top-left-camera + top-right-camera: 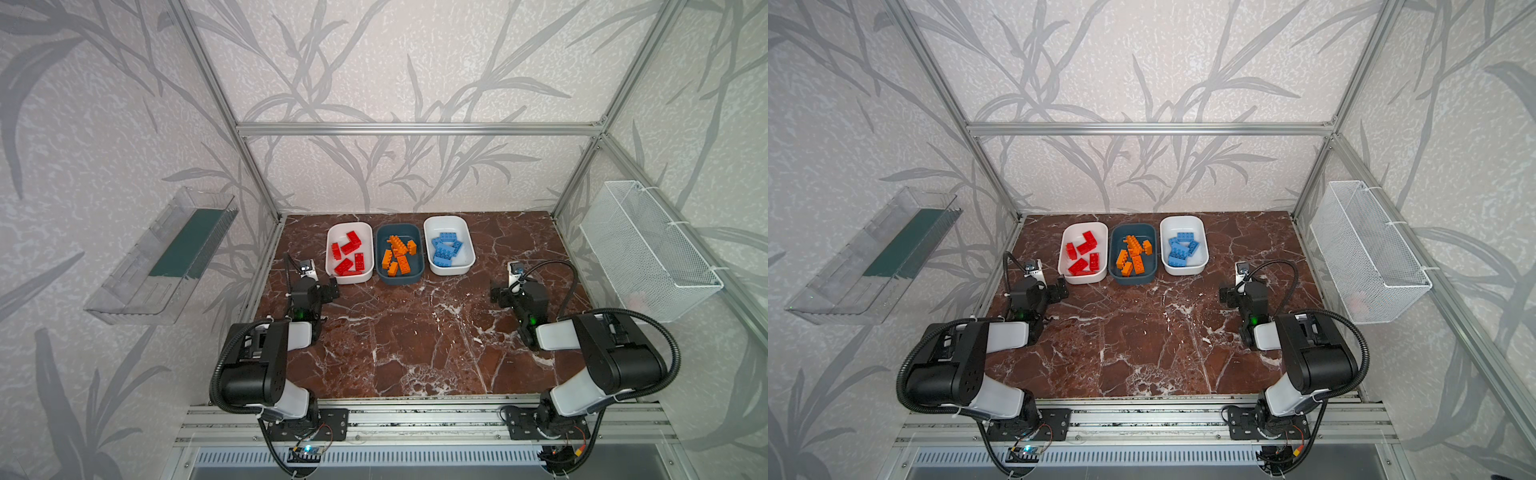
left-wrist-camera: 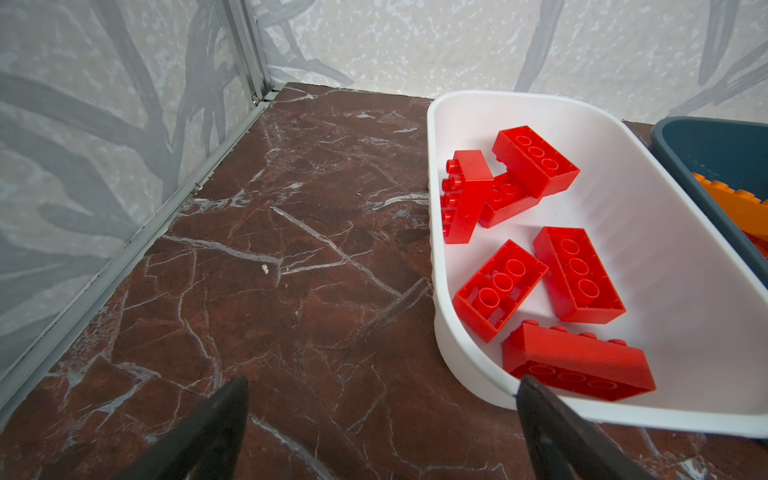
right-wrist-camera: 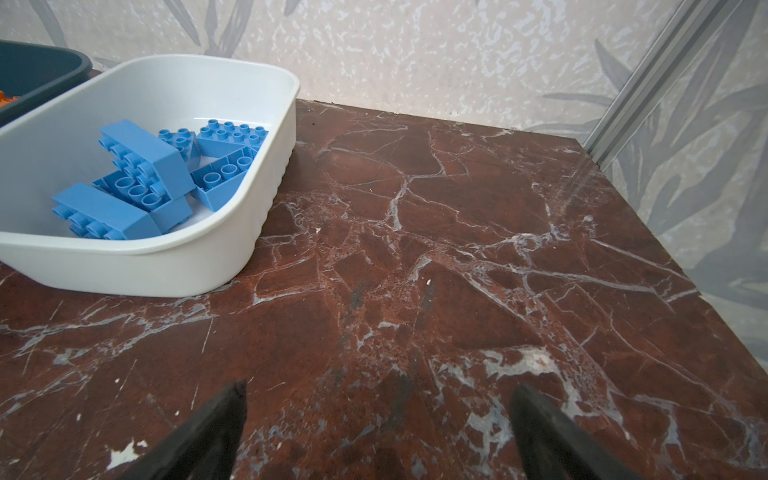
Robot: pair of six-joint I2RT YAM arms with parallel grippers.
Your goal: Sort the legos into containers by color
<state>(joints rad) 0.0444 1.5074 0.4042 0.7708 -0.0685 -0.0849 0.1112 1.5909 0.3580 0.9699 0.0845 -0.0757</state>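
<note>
Legos (image 1: 403, 264) sorted in containers (image 1: 400, 279), upper centre — I see left tool (image 2: 383, 381) and right tool (image 3: 379, 385) wide, empty.

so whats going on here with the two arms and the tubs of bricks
The sorting looks finished. The red legos lie in the left white tub, orange legos in the dark teal tub, and blue legos in the right white tub. No brick lies loose on the marble tabletop. Both arms sit short of the tubs, the left claw and right claw open and holding nothing.
</note>
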